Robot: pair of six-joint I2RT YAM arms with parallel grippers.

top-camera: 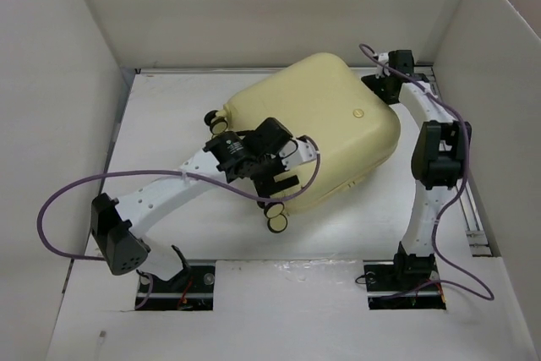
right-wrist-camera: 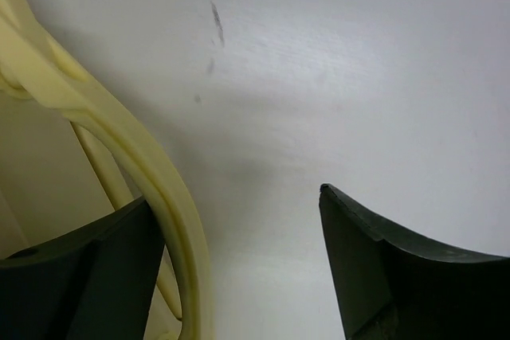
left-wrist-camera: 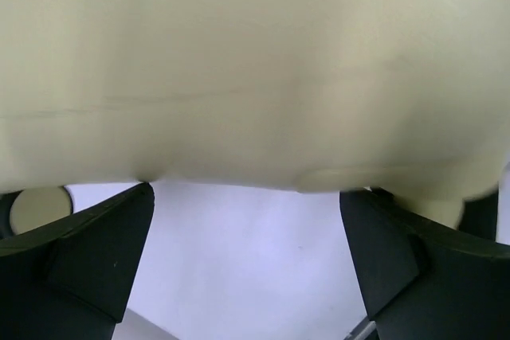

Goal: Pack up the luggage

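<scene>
Seen close, the luggage [top-camera: 321, 120] is a blurred pale yellow shell cut off on every side but the bottom. It is closed, so its inside is hidden. It lies flat and askew mid-table [top-camera: 338, 243], with its wheels [top-camera: 275, 224] at the near left. The left fingers [left-wrist-camera: 96, 244] stand wide at that edge, grasping nothing. The right fingers [right-wrist-camera: 398, 268] are parted and empty beside its curved handle [right-wrist-camera: 159, 189].

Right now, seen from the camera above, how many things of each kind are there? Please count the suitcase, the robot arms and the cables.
Suitcase: 1
Robot arms: 2
Purple cables: 2
Total: 5
</scene>
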